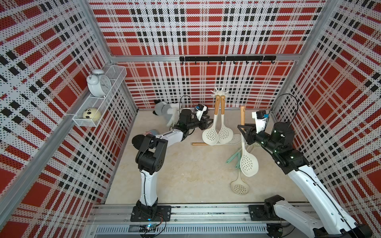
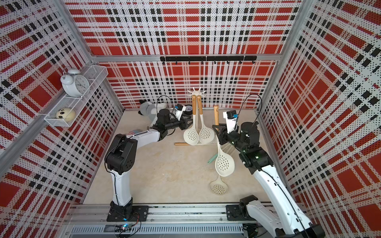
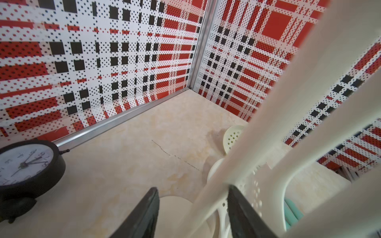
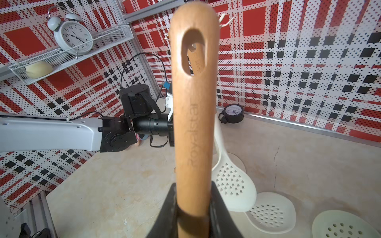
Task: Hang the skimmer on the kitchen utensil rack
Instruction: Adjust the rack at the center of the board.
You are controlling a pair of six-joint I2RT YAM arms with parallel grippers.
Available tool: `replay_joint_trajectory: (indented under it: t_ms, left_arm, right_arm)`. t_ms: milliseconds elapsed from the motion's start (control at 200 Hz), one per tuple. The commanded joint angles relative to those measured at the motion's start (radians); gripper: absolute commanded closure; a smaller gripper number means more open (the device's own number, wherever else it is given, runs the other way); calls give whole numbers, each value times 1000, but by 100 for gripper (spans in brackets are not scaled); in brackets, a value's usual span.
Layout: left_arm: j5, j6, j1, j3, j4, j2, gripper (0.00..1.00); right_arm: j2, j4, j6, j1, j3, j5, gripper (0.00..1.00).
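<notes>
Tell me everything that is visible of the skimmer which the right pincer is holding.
The skimmer has a light wooden handle with a long oval hanging hole near its rounded end and faint engraved lettering, then a cream-white plastic-looking neck and an oval bowl full of small holes. It stands nearly upright, handle up, bowl down. Only the right pincer visibly touches it, shut on the lower handle.

The cream perforated skimmer with a wooden handle (image 1: pixel 249 162) hangs upright, handle end up, clamped at the wood by the right gripper (image 1: pixel 242 128). Beside it, near the back wall, stands the cream-white kitchen utensil rack (image 1: pixel 219 92). Its star-shaped crown carries two matching skimmers (image 1: pixel 210 135).
</notes>
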Motion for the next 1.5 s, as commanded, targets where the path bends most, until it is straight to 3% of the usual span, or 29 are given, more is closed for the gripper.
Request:
replay_joint_trajectory:
  t_ms: [0, 225, 441, 892, 997, 1112, 1353, 1498]
  left_arm:
    - [12, 26, -6, -55, -8, -56, 43]
    - [14, 34, -10, -53, -5, -65, 43]
    - [15, 17, -12, 72, 0, 11, 41]
    - [132, -71, -6, 271, 38, 72, 43]
    - [155, -94, -2, 335, 38, 99, 47]
    - [183, -115, 0, 401, 38, 125, 59]
    - [230, -139, 0, 460, 50, 132, 62]
    - [221, -149, 6, 444, 69, 116, 85]
  right_arm:
    - [-19, 18, 6, -10, -8, -13, 100]
    - [-7, 46, 25, -11, -17, -33, 100]
    - [-16, 28, 22, -12, -12, -32, 100]
    - [-18, 15, 22, -12, -3, -39, 100]
    - [-21, 3, 19, -13, 2, -37, 100]
    - [-24, -3, 17, -13, 5, -36, 100]
    - [-23, -4, 16, -15, 3, -39, 100]
    - [-17, 4, 20, -14, -1, -46, 100]
